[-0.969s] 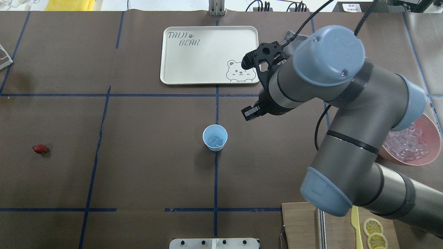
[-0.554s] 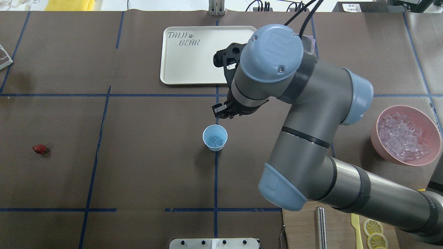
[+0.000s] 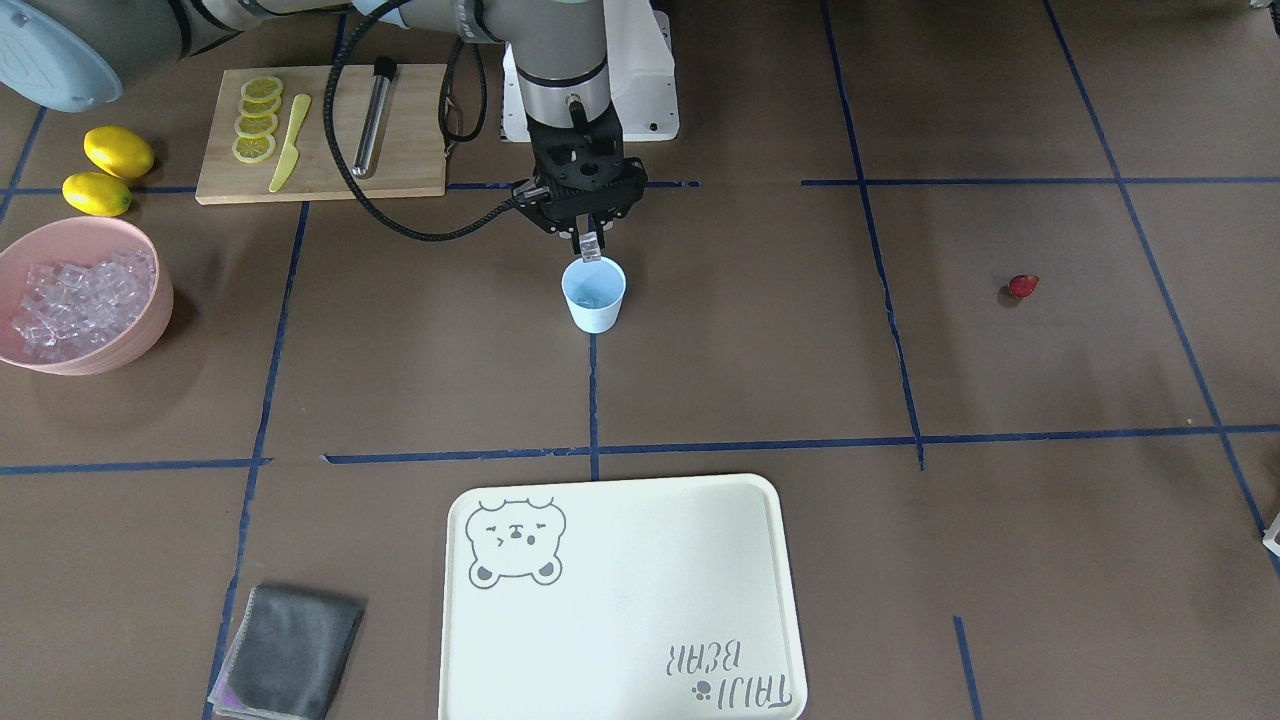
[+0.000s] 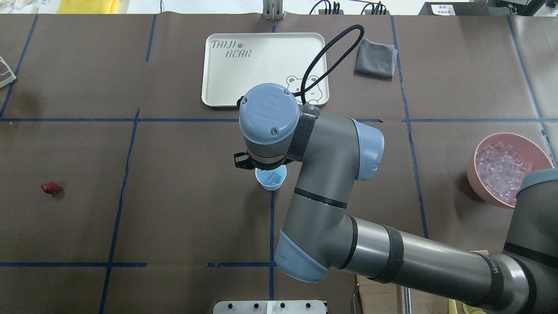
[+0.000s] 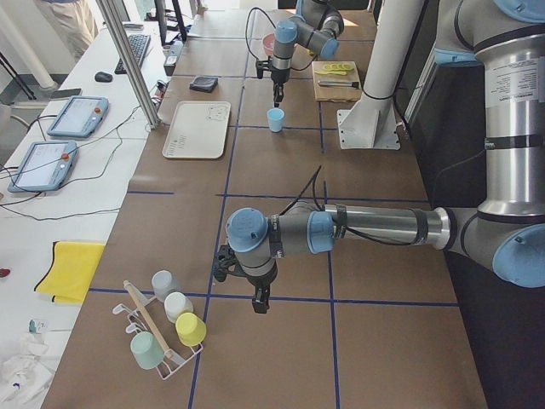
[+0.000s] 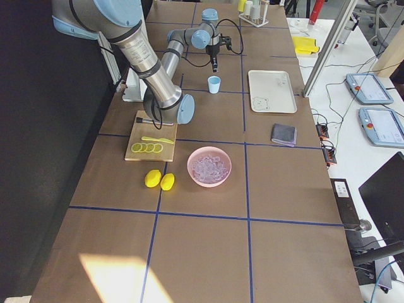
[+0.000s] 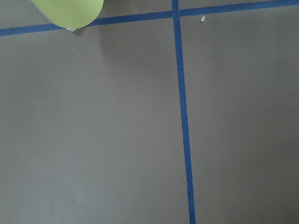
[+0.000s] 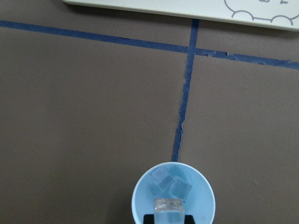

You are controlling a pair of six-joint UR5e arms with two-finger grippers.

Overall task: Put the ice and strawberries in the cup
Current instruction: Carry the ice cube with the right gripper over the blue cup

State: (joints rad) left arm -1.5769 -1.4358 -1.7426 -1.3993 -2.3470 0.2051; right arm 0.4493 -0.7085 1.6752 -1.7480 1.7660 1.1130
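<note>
Overhead: the right arm's grey wrist with blue cap sits over the right gripper, only a black corner showing, and over the far half of the small light blue plastic cup. Another arm link clips the large pink bowl of ice. The wooden cutting board is mostly under the forearm and cut by the bottom edge.

Right wrist view: cup and clear glassy ice cube cut by the bottom edge; fingers out of frame bar a dark strip.

Left wrist view: yellow-green cup cut by the top edge.

Left gripper: too small in the left side view to tell the jaw gap.

Small dark red strawberry: too small for detail.

Grey folded cloth: clipped by the front view's bottom edge.
</note>
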